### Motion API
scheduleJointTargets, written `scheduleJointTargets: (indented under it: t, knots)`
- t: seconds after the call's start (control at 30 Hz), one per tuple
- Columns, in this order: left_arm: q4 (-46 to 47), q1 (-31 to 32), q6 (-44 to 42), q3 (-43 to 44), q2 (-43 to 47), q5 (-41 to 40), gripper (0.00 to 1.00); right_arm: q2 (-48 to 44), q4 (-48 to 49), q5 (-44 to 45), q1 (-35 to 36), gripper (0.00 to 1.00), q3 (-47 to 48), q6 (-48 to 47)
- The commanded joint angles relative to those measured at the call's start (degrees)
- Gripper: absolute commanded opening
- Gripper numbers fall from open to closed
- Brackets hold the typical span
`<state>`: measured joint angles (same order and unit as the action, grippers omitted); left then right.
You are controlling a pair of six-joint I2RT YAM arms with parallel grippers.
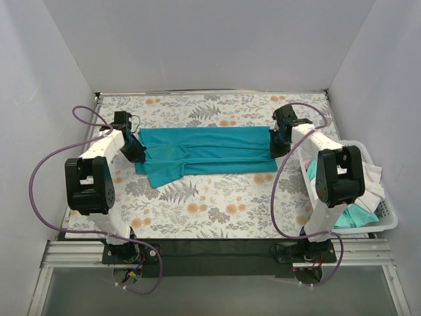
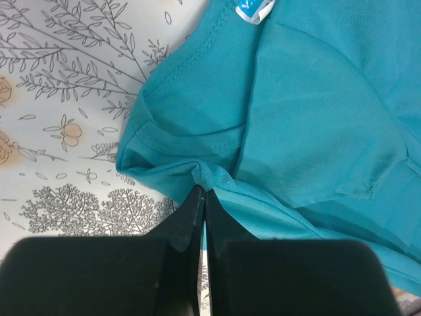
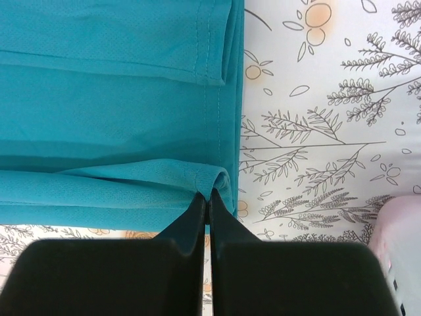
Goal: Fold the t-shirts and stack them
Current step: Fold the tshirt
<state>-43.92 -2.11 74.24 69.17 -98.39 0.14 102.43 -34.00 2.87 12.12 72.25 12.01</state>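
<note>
Teal t-shirt point(image 1: 207, 155) lies folded into a long band across the floral worktop point(image 1: 217, 210). Left gripper point(image 2: 202, 191): jaws clenched on a cloth pinch at the label end. Right gripper point(image 3: 208, 196): jaws clenched on the hem fold. Neck label point(image 2: 254, 9) blue-white, lettering cut off, unreadable. Other t-shirts point(image 1: 358, 216) sit in white basket point(image 1: 389, 222), right side.

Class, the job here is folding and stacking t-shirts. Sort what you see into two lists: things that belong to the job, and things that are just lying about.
Part of the job:
- teal shirt, pinched at one end by the left gripper and at the other by the right gripper
- aqua and white shirts waiting in the basket

Just there:
- basket
- floral tablecloth
</note>
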Motion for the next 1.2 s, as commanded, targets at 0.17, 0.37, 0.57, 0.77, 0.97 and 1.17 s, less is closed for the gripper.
scheduleJointTargets:
  t: [0.17,0.37,0.57,0.77,0.97,1.17]
  knots:
    - [4.54,-0.26,-0.85,2.46,-0.93,-0.23,0.00,1.80,2.53,2.05,-0.08,0.01,2.46,0.12]
    - [6.57,-0.26,-1.20,1.15,-0.23,-0.67,0.00,2.33,3.41,2.84,-0.08,0.01,1.76,0.47]
    - [9.20,-0.26,-1.02,-1.93,-0.84,-0.23,0.19,3.30,4.56,2.58,-0.08,0.20,1.23,1.17]
    - [8.59,-0.18,-1.03,-1.75,5.12,-0.32,0.65,-1.96,4.82,1.00,0.71,0.47,2.02,-0.14]
    - [5.34,1.32,0.47,-9.30,17.41,1.77,0.78,-9.26,8.77,-5.76,5.10,0.53,-1.75,-1.20]
    - [6.03,6.93,3.45,-21.87,24.29,3.99,0.76,-14.62,14.13,-12.45,10.64,0.59,-7.90,-1.46]
